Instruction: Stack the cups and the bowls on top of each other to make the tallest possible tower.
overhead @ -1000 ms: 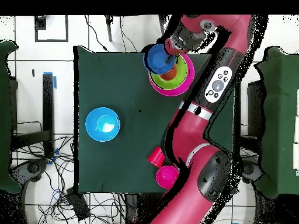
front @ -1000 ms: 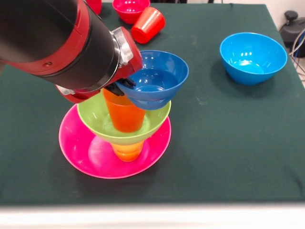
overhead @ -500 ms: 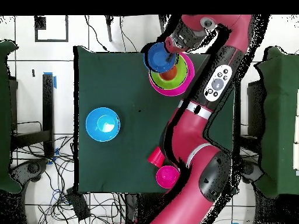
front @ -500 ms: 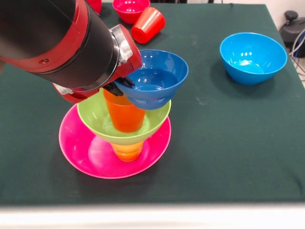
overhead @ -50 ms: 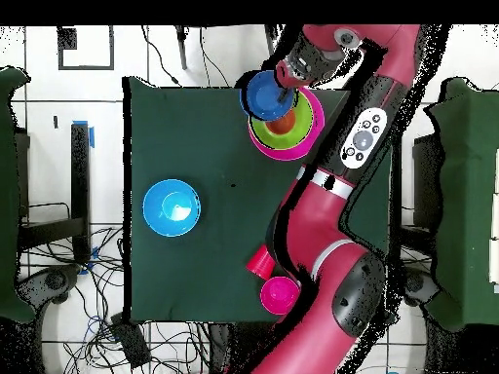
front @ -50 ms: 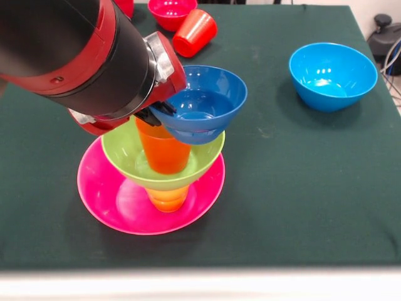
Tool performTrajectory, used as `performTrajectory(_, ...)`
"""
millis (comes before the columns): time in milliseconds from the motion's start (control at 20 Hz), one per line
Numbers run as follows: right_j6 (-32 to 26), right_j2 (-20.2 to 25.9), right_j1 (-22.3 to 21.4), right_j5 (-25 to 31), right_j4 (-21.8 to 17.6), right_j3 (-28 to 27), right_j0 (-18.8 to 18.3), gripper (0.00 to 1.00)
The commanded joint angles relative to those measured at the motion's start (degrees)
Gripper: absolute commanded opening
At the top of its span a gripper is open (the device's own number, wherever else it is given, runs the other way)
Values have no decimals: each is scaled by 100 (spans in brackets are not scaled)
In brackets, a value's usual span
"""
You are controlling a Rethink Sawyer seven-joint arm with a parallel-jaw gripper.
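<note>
1. Here the wide glossy hot pink plastic bowl [front @ -50 ms: 119, 204] carries a bulged yellow-orange plastic cup [front @ -50 ms: 167, 199], a lime green plastic bowl [front @ -50 ms: 125, 152] and a tapered orange plastic cup [front @ -50 ms: 163, 152]
2. The gripper [front @ -50 ms: 156, 113] pinches the rim of the small dark blue plastic bowl [front @ -50 ms: 203, 103]
3. That bowl hangs off-centre, toward the light blue bowl's [front @ -50 ms: 332, 75] side of the orange cup

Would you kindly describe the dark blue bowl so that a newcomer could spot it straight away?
Start at the wide pink bowl on the green table, where a tower rises: yellow cup, lime green bowl, orange cup. The dark blue bowl sits topmost, at the gripper. Unlike the light blue bowl standing alone, it is darker, smaller and raised.
</note>
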Motion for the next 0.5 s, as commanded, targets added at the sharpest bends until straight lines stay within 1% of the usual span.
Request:
performTrajectory(50,-2083,-676,-215,486,-108,-143,-117,0)
performTrajectory(250,-1959,-821,-226,480,104,-47,-120,0)
performTrajectory(450,-1854,-922,-268,508,181,-9,-111,0)
performTrajectory(500,-1879,-925,-275,519,149,-24,-95,0)
